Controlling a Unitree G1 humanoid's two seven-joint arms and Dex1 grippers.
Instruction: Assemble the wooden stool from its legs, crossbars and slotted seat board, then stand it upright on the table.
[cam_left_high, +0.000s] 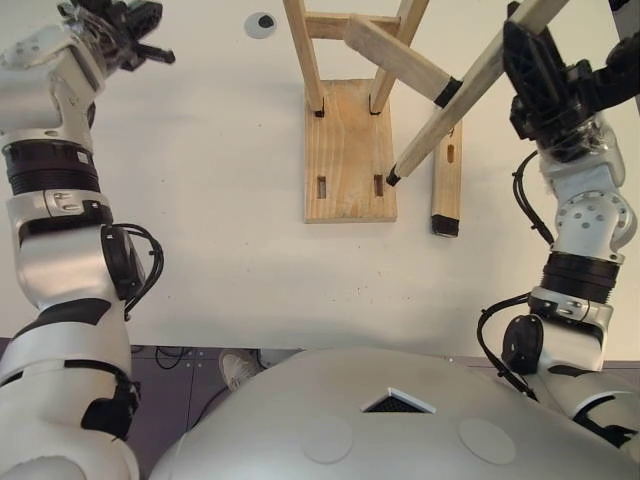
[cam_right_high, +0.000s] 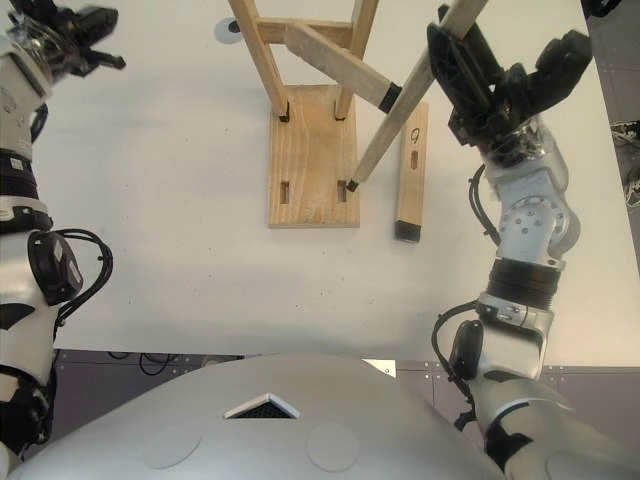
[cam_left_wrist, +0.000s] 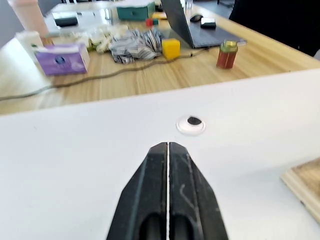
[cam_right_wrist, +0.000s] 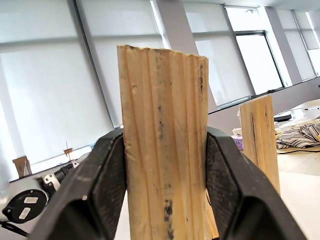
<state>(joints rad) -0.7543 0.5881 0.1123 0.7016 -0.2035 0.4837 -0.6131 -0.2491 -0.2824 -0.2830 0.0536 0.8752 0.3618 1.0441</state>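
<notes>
**Fitting the third leg.** The slotted seat board (cam_left_high: 345, 150) lies flat on the white worktop (cam_left_high: 200, 220). Two legs (cam_left_high: 303, 50) stand in its far slots, joined by a crossbar (cam_left_high: 338, 24). The right pincer (cam_right_wrist: 165, 195) is clamped on the upper end of a third leg (cam_left_high: 428, 140), which leans steeply. The leg's black-capped tip rests at the near right slot (cam_left_high: 379, 184), apparently on the slot's edge rather than seated in it. A second crossbar (cam_left_high: 400, 60) runs at an angle from this leg toward the standing pair; whether its far end is engaged cannot be told. The fourth leg (cam_left_high: 446, 185) lies loose just beside the board's right edge, and the near left slot (cam_left_high: 321, 186) is unfilled. The left pincer (cam_left_wrist: 168, 165), its fingers pressed together and holding nothing, hangs over bare worktop well apart from the board.

The step in hand appears to be seating the tilted leg. To do it well, the leg should probably be brought upright over the slot before any downward push, with the tip kept in place as a pivot. Pushing while the leg leans risks levering the board or loosening the standing pair. The free left arm could steady the board.
</notes>
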